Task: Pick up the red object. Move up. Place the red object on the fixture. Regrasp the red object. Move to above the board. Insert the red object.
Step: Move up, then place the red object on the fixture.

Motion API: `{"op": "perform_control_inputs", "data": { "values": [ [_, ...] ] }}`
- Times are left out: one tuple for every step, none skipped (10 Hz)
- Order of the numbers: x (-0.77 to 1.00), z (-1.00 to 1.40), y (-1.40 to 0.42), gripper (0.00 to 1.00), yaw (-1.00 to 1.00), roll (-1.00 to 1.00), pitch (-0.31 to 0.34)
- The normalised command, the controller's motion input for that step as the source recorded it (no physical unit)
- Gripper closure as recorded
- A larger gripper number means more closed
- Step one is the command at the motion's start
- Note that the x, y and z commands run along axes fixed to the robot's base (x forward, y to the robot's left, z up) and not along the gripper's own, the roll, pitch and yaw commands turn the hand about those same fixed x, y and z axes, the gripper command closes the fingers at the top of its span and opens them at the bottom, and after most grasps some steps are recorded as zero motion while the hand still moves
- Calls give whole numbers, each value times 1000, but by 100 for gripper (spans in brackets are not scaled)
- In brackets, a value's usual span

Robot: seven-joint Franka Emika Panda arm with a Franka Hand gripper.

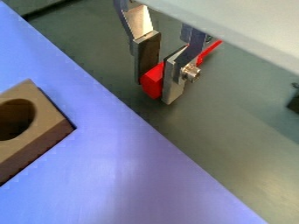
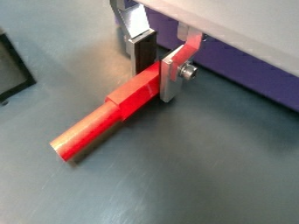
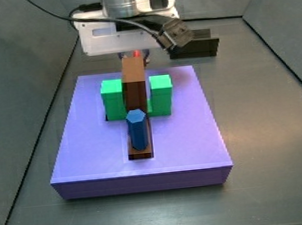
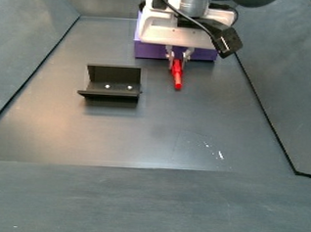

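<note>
Wrist views show you the gripper (image 2: 160,63) clenched on the red object (image 2: 107,115), its 2 fingers (image 2: 177,72) pinching 1 end; it lies on the floor beside the board (image 1: 128,166).

The red object (image 2: 107,122) lies flat on the floor beside the board (image 1: 105,166).

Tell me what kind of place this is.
Probably a lab test cell for robot peg insertion, not a home or shop. A dark walled floor holds a purple board with slots, a fixture, and the claw closed around a red peg lying on the floor.
</note>
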Motion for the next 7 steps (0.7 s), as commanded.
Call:
{"op": "perform_control_inputs", "data": {
  "values": [
    [-47, 765, 98, 100, -7, 19, 34],
    [-64, 472, 66, 100, -13, 8, 36],
    [-13, 205, 35, 100, -9, -5, 7],
    [29, 0, 0, 100, 0, 0, 17],
    [371, 0, 83, 100, -114, -366, 226],
    [489, 60, 203, 100, -154, -737, 191],
    [560, 169, 200, 100, -189, -880, 183]
  ]
}}
